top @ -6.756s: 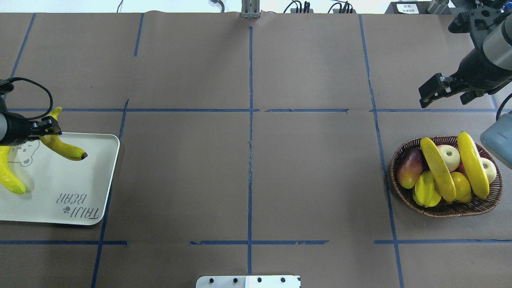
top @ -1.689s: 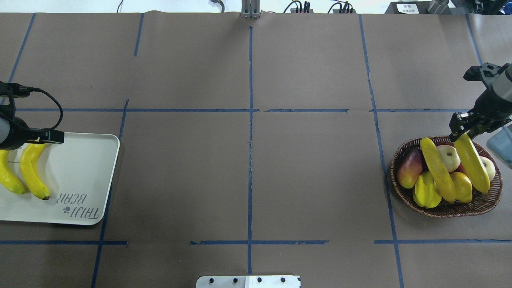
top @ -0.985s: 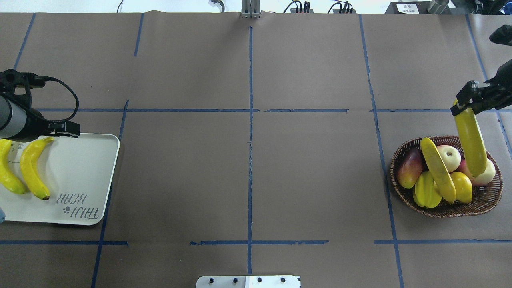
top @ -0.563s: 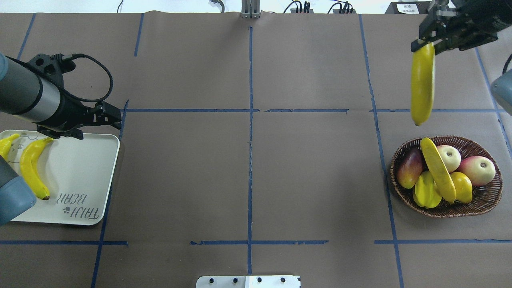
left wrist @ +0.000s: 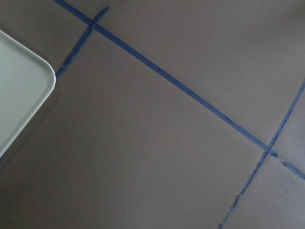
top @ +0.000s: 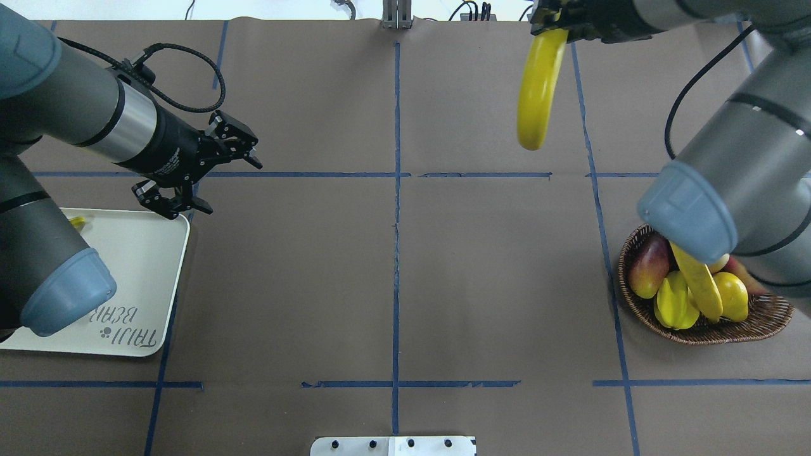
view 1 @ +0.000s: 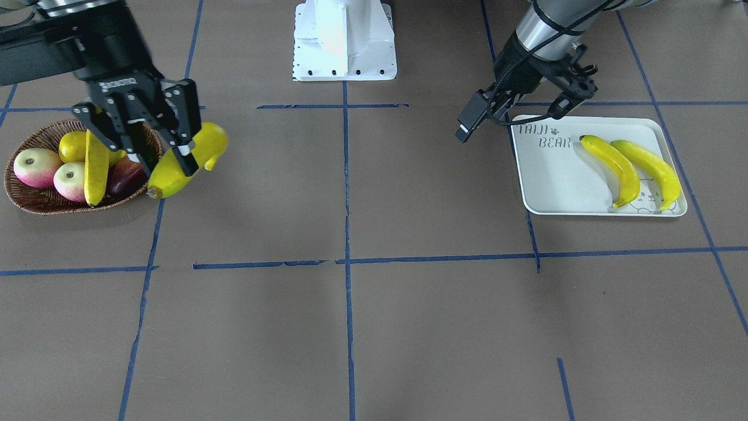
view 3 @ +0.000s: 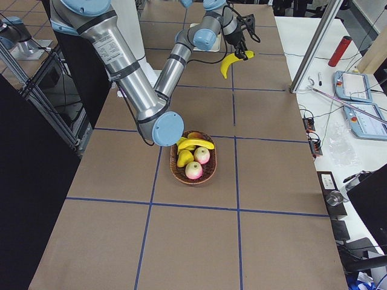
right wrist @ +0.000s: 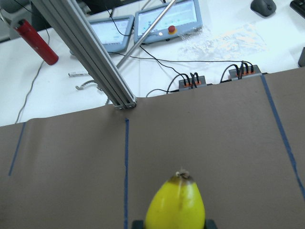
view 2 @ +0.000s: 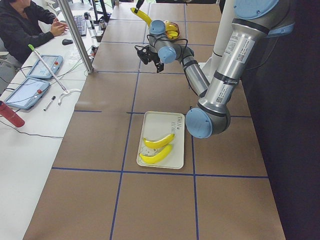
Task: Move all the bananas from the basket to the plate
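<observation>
Right gripper point(view 1: 162, 164) fingers pinch a lifted banana point(top: 535, 95) in the air, clear of the wicker basket point(view 1: 47, 206) — there one banana point(view 1: 96, 166) lies across apples point(view 1: 35, 166), a lemon point(view 1: 71, 146) and a mango point(top: 647, 272). Left gripper point(top: 231, 185) fingers are spread and empty near the plate point(view 1: 555, 181) — two bananas point(view 1: 613, 166) lie side by side on it.

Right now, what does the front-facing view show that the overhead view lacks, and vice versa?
Only the front-facing view: two bananas whole on the plate and two apples in the basket; overhead, mostly hidden. Only the overhead view: cable plugs at the far edge of the table. Both: a third banana clamped in the right jaws, the left jaws open near the plate, a fourth banana in the basket.
</observation>
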`<state>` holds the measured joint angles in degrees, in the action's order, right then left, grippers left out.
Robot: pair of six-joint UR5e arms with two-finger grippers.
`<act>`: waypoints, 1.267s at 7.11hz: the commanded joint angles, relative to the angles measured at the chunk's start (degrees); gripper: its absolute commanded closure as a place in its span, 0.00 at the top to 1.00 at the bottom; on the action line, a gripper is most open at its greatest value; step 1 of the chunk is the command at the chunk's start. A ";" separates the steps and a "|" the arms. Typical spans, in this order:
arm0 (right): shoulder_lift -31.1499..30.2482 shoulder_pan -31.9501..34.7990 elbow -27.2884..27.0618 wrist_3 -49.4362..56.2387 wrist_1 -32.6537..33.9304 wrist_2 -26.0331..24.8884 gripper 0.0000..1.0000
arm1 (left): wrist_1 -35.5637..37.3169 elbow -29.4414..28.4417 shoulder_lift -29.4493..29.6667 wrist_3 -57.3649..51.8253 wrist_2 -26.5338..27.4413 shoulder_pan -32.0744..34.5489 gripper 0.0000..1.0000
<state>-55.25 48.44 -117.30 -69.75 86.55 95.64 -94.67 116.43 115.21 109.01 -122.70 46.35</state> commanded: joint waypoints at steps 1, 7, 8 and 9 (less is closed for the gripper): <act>0.84 -11.31 0.15 -9.39 -4.36 -21.05 0.00 | -11.26 -6.10 1.77 19.05 0.00 -0.03 1.00; 1.55 -23.10 0.94 -15.32 -9.91 -43.40 0.00 | -34.14 -17.10 8.44 51.81 4.71 -0.56 1.00; 1.63 -24.60 0.94 -15.67 -9.91 -45.87 0.00 | -35.74 -18.68 9.41 53.66 5.01 -1.26 1.00; 1.64 -25.05 0.94 -16.46 -9.91 -47.03 0.00 | -36.02 -18.96 10.37 55.33 5.53 -1.96 1.00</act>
<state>-53.66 24.54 -116.37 -85.35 76.67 50.78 -129.34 98.51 124.44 162.04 -118.07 45.14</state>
